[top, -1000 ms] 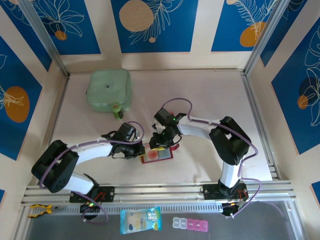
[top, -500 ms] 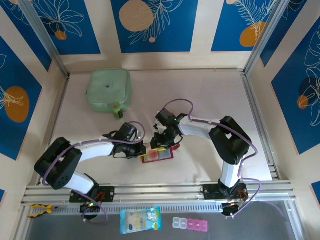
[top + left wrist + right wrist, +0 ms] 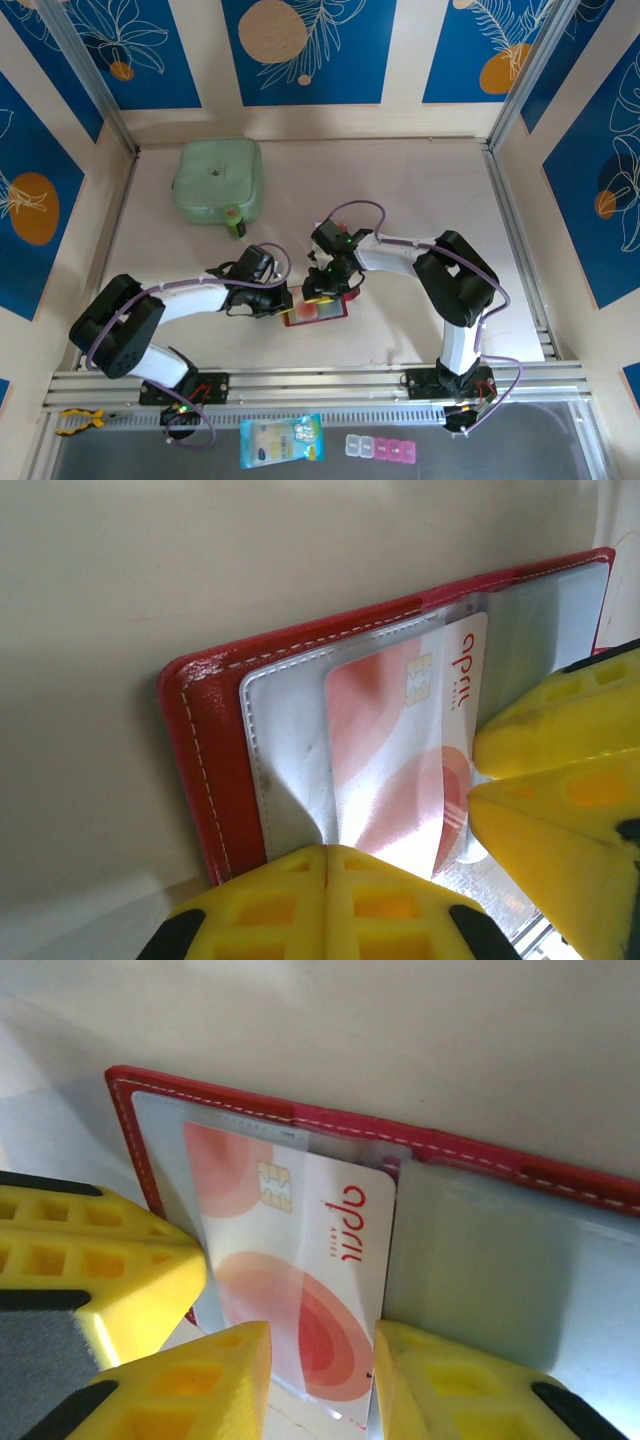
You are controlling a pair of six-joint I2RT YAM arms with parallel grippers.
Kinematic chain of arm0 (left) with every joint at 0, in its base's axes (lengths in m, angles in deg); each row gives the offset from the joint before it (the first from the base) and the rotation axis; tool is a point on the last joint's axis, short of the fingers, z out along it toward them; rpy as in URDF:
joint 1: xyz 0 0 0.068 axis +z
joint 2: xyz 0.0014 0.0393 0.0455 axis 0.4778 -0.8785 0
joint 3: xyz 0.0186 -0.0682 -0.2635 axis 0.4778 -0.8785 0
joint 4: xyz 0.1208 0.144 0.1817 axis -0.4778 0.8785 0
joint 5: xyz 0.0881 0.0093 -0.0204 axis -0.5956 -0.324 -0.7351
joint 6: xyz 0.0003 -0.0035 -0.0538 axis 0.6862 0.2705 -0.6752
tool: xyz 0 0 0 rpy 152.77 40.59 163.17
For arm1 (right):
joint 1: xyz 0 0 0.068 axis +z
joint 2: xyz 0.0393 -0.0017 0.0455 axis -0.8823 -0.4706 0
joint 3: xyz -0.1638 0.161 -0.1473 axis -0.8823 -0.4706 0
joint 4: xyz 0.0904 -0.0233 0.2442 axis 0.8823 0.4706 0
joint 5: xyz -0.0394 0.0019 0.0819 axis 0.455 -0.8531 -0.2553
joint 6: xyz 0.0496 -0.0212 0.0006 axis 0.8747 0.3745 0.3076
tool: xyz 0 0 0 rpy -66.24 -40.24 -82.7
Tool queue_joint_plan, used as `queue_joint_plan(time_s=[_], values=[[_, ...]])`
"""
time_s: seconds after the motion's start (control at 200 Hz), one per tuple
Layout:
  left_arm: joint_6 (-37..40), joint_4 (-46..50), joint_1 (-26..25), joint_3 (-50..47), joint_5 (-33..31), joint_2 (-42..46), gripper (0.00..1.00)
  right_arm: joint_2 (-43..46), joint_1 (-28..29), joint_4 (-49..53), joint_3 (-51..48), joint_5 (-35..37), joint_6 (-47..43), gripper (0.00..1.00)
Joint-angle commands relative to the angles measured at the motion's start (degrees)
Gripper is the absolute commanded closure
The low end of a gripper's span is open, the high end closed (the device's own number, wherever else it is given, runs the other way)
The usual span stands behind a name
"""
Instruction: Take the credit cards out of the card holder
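The card holder (image 3: 322,312) lies open and flat on the table (image 3: 420,200), near its front edge, between the 2 arms. In the left wrist view, 1 red-pink credit card (image 3: 405,750) sits in a clear pocket. The left gripper (image 3: 325,865) has its jaws pressed together, and its yellow tips are at the edge of the holder. If they pinch it cannot be told. The right gripper (image 3: 322,1360) has its jaws apart, and the tips stand on the lower end of the card, with part of it between them. The green pouch (image 3: 218,180) rests well apart, at the far left.
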Motion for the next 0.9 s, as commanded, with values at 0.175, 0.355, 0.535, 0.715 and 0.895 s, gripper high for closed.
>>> queue_joint_plan(time_s=[0.175,0.355,0.535,0.715,0.895], values=[[0.89,4.08,-0.11,0.34,-1.67,-1.10,1.00,-1.65,-0.32,1.43,-0.39,0.79,-0.76,0.67],[1.16,4.58,0.02,0.49,-1.89,-1.00,1.00,-1.76,-0.17,2.61,0.18,2.39,-1.48,0.67],[1.16,4.95,-0.03,0.94,-1.93,-1.18,1.00,-2.01,0.11,2.45,0.48,1.70,-1.66,0.67],[1.46,5.48,0.00,1.37,-2.02,-1.26,1.00,-0.18,-0.30,-2.04,-1.72,-2.63,-0.28,0.70],[1.57,5.66,0.03,1.47,-1.93,-1.62,1.00,2.22,-1.53,-6.78,-4.46,-7.16,1.40,0.74]])
